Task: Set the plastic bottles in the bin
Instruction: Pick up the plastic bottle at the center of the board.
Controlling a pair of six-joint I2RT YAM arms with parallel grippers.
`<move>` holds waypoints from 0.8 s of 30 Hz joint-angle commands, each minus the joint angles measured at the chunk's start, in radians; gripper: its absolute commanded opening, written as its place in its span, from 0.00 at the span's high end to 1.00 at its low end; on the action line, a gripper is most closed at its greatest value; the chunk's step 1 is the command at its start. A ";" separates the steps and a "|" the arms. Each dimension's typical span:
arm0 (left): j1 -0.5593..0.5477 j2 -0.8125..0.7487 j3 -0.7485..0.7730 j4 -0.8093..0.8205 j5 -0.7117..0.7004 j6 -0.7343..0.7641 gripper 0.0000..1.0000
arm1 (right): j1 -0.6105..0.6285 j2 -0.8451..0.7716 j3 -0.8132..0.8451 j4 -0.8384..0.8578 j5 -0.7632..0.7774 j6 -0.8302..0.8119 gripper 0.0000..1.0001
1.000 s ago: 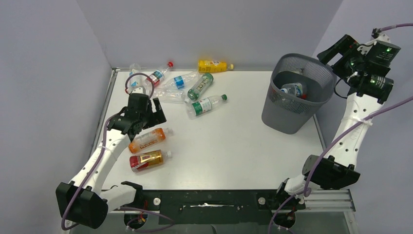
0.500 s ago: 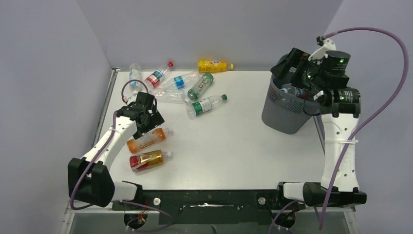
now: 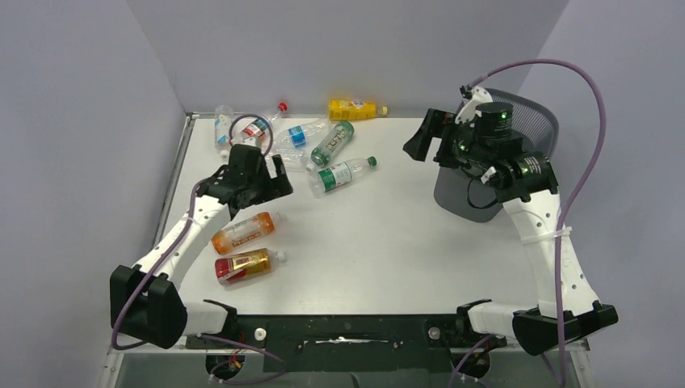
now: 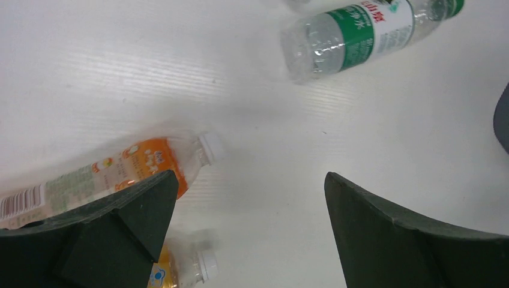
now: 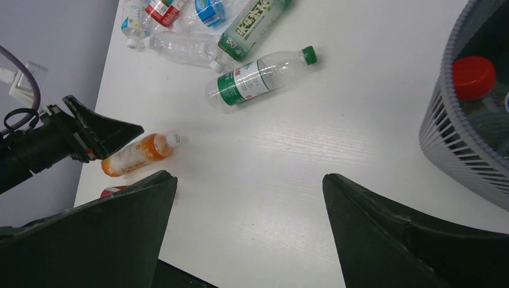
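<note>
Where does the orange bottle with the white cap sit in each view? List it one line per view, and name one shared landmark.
Top external: orange bottle, left of centre.
Left wrist: orange bottle, left edge, mid-height.
Right wrist: orange bottle, left side, mid-height.
Landmark: green-labelled bottle, visible in all three views.

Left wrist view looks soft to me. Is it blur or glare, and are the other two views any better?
Left wrist: soft, likely motion blur; the orange plastic bottle is smeared, the clear green-labelled plastic bottle only roughly legible. Right wrist: sharp, faint sheen on the white table. Top: even light, soft shadows, no glare.
</note>
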 commanded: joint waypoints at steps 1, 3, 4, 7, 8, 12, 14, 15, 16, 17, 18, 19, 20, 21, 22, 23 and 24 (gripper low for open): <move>-0.111 0.081 0.119 0.153 0.031 0.190 0.05 | 0.058 -0.048 -0.017 0.057 0.060 0.027 0.02; -0.153 0.137 0.162 0.199 0.040 0.244 0.05 | 0.076 -0.056 -0.032 0.054 0.067 0.032 0.02; -0.167 0.162 0.175 0.227 0.044 0.269 0.05 | 0.084 -0.063 -0.039 0.050 0.077 0.035 0.02; -0.206 0.235 0.222 0.303 0.044 0.360 0.05 | 0.100 -0.084 -0.059 0.037 0.091 0.044 0.02; -0.212 0.259 0.243 0.313 0.039 0.387 0.05 | 0.103 -0.092 -0.064 0.032 0.095 0.046 0.02; -0.217 0.360 0.320 0.340 0.036 0.510 0.05 | 0.109 -0.121 -0.081 0.009 0.110 0.050 0.02; -0.217 0.412 0.343 0.353 0.025 0.567 0.05 | 0.111 -0.130 -0.087 0.000 0.115 0.050 0.02; -0.217 0.436 0.355 0.358 0.020 0.589 0.05 | 0.112 -0.134 -0.089 -0.005 0.116 0.050 0.02; -0.217 0.461 0.367 0.362 0.018 0.611 0.05 | 0.113 -0.136 -0.091 -0.008 0.116 0.049 0.02; -0.218 0.481 0.379 0.370 0.016 0.629 0.05 | 0.114 -0.139 -0.095 -0.011 0.116 0.049 0.02; -0.218 0.503 0.387 0.375 0.013 0.643 0.05 | 0.114 -0.140 -0.097 -0.014 0.119 0.050 0.02; -0.219 0.520 0.396 0.377 0.017 0.658 0.06 | 0.116 -0.142 -0.100 -0.015 0.118 0.050 0.02; -0.221 0.536 0.402 0.380 0.017 0.671 0.06 | 0.116 -0.144 -0.103 -0.016 0.118 0.050 0.02; -0.221 0.550 0.408 0.383 0.020 0.683 0.06 | 0.117 -0.145 -0.107 -0.016 0.119 0.050 0.02; -0.223 0.560 0.411 0.386 0.023 0.693 0.06 | 0.118 -0.146 -0.110 -0.018 0.120 0.050 0.02; -0.226 0.570 0.412 0.390 0.023 0.702 0.06 | 0.117 -0.147 -0.113 -0.017 0.120 0.050 0.02; -0.227 0.579 0.412 0.394 0.025 0.711 0.06 | 0.117 -0.148 -0.117 -0.017 0.119 0.050 0.02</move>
